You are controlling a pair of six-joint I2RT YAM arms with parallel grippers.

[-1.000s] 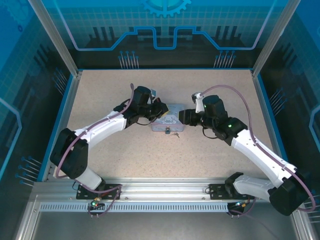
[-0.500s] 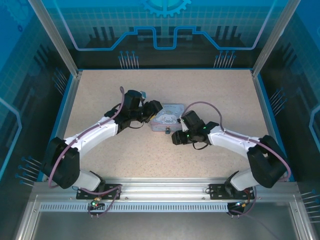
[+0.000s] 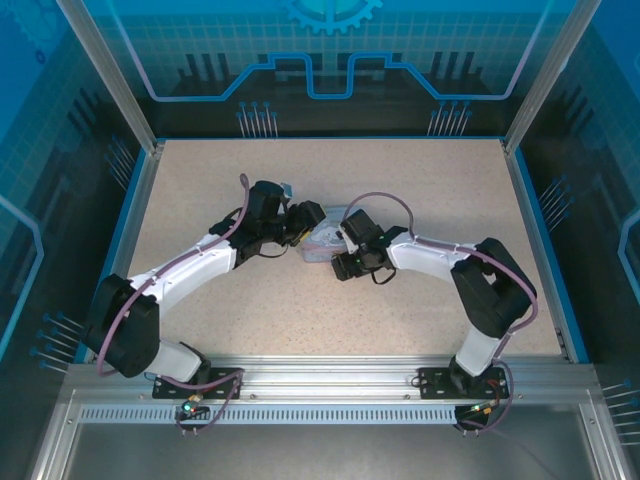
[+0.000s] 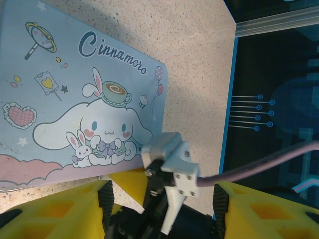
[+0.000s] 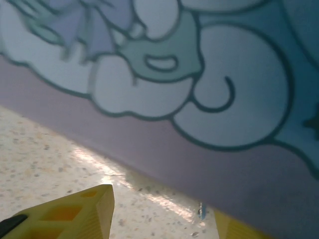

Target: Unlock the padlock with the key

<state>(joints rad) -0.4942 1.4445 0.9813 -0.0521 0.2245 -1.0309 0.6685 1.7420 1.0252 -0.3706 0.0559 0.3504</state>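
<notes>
Hovering spread wide against the tin (image 5: 199, 99), the right pincer (image 5: 162, 206) could shove it or flick the key away; left pincer (image 4: 162, 199) spread too.

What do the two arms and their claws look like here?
Left arm and right arm: white links, black joints, a purple cable looped along each. Claw fingers are yellow blocks with recessed pockets.

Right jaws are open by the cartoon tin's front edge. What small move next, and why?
Probably ease the right gripper back a little from the pale blue cartoon-printed tin box before closing. Its jaws stand open over speckled table at the tin's edge, and the tiny dark sliver between them is too blurred to identify.
</notes>
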